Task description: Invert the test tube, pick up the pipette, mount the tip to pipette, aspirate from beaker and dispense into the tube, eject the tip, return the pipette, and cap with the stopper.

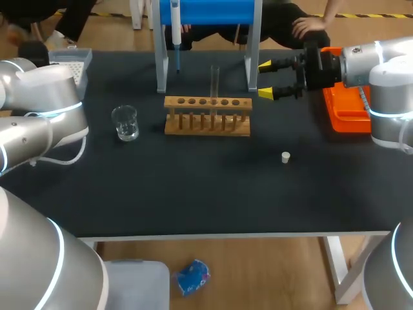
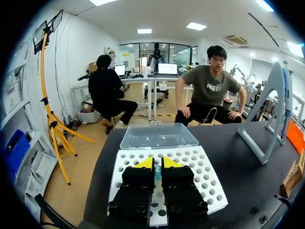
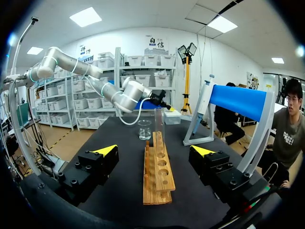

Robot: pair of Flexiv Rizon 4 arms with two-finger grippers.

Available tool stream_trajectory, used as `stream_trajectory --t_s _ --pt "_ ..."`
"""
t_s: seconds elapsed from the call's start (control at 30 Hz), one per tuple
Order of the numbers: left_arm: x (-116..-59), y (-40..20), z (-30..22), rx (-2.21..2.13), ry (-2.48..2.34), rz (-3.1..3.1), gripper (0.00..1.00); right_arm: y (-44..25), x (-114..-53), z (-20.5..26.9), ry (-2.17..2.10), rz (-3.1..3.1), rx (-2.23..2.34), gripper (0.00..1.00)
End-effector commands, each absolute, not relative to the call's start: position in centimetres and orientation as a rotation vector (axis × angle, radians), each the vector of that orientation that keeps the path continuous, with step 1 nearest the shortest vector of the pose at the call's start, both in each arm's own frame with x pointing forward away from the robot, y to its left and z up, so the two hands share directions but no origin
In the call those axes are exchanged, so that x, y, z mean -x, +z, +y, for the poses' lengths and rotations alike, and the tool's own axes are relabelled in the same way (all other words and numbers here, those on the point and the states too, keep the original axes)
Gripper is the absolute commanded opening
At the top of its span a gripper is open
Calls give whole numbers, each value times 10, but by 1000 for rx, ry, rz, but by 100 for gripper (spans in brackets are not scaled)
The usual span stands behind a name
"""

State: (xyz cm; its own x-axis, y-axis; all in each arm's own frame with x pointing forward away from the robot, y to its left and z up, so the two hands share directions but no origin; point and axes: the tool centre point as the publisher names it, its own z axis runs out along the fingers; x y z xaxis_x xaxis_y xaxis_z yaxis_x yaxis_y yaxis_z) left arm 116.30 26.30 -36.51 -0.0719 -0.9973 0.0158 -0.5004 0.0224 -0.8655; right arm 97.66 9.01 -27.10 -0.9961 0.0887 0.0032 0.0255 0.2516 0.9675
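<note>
The right claw (image 3: 155, 151) is spread wide and empty. Its fingers are level with the worktop (image 1: 193, 194) and sit either side of the line to the test tube (image 3: 158, 125), which stands upright in the wooden rack (image 3: 157, 177) straight ahead. That width and side-on aim suit what I judge to be the first step: closing on the glass from two sides so the tube can be lifted out and turned over. The tube is not yet touched, being ahead of the fingertips rather than between them. Which end is its mouth I cannot make out, since the clear glass is thin against the stand behind it.

Past the rack from this claw stands the beaker (image 1: 124, 123). Off to one side of the claw, the blue stand (image 1: 205, 11) carries the pipette (image 1: 175, 32), hung there for a later step; the frame edge cuts off the top of both. The stopper (image 1: 285, 157) lies loose on the worktop, near the claw and on the robot's side of it. An orange tray (image 1: 345, 113) sits behind the claw, partly covered by its wrist.

The left claw (image 2: 157, 164) hangs above the tip box (image 2: 207, 183) with its fingers pressed nearly together, well apart from the rack. A teal speck in the slit between them is probably a tip they have just closed on and pinch.
</note>
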Motion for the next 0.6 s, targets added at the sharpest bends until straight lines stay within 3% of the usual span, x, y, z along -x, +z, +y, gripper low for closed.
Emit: stream_trajectory --t_s 0.03,0.6 --pt "-1163 -363 263 1549 -961 1652 0 -271 -976 90 1887 2445 -111 100" --pt "-1157 -338 260 1503 -951 1653 0 -271 -976 90 1887 2445 -111 100"
